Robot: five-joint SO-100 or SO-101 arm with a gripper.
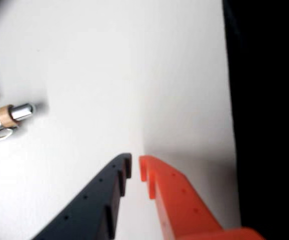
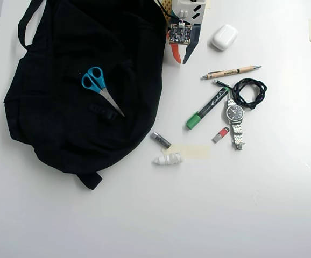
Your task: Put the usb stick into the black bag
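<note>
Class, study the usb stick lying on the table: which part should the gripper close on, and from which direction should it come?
Grip the usb stick across its narrow width at mid-body, coming straight down. It lies flat and diagonal, so the gripper should probably turn to span its short sides. The wristwatch lies close on its right in the overhead view, so keep the fingers clear of it.

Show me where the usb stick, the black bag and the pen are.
usb stick (image 2: 220, 134), overhead view, on its red body.
black bag (image 2: 53, 129), overhead view, on bare fabric.
pen (image 2: 233, 72), overhead view, on its wooden barrel.
</note>
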